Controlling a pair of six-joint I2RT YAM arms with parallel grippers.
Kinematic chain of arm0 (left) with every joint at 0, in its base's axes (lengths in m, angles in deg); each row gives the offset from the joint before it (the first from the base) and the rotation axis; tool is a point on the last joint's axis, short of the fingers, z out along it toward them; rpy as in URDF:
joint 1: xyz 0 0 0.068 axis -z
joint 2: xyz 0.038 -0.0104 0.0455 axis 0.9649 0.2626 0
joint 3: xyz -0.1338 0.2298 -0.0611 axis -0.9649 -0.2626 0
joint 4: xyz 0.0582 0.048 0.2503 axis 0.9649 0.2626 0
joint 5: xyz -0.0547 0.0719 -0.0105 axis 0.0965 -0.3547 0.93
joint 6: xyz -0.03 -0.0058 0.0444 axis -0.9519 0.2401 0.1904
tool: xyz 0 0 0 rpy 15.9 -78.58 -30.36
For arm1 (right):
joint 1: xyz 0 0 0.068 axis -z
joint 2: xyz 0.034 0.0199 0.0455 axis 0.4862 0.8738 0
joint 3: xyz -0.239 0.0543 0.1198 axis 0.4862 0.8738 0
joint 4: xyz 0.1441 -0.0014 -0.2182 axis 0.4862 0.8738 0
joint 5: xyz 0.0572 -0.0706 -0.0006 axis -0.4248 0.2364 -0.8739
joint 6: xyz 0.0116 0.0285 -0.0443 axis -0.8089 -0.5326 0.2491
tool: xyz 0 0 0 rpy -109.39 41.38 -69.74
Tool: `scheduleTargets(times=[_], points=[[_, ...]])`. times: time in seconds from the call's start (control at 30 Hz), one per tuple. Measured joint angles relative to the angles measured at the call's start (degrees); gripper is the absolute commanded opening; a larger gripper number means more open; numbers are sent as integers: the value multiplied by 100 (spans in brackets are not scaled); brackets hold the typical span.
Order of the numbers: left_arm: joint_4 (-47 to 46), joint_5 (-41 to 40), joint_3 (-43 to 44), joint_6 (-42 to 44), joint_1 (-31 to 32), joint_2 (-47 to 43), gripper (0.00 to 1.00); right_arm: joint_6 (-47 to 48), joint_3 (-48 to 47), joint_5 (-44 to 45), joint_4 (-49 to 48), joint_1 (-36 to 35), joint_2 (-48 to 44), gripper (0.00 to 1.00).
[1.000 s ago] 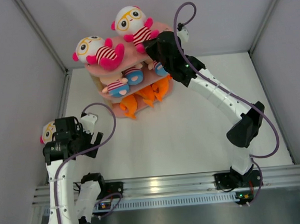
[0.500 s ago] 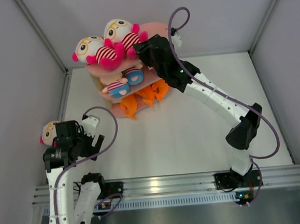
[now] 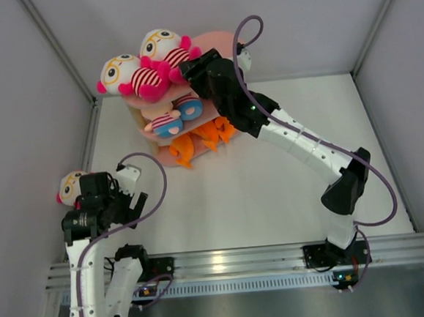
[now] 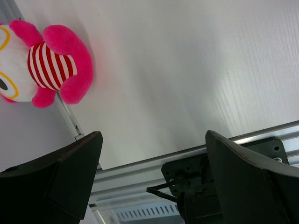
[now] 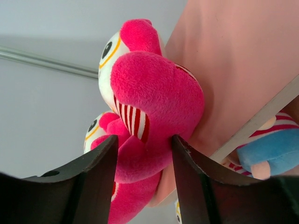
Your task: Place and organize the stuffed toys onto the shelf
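Released doll (image 3: 167, 50), right tool (image 5: 144, 144) farther left

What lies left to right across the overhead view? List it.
Lone glasses doll on the table → glasses doll at the left end of the shelf → second glasses doll → right gripper letting it go → right arm's elbow.

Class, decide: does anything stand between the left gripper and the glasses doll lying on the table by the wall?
Nothing visible does: only table surface lies between the open left gripper and the glasses doll.
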Motion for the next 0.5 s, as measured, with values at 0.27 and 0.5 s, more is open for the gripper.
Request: scheduleTargets(times=[0.27,0.5], points=[[-221,-271,-297,35,0,387,97,560,413,199,-382,-22,-581,56],[-496,-22,-459,551,-726,1102,96,1390,1054,269,-1187,-33,-1488,58]])
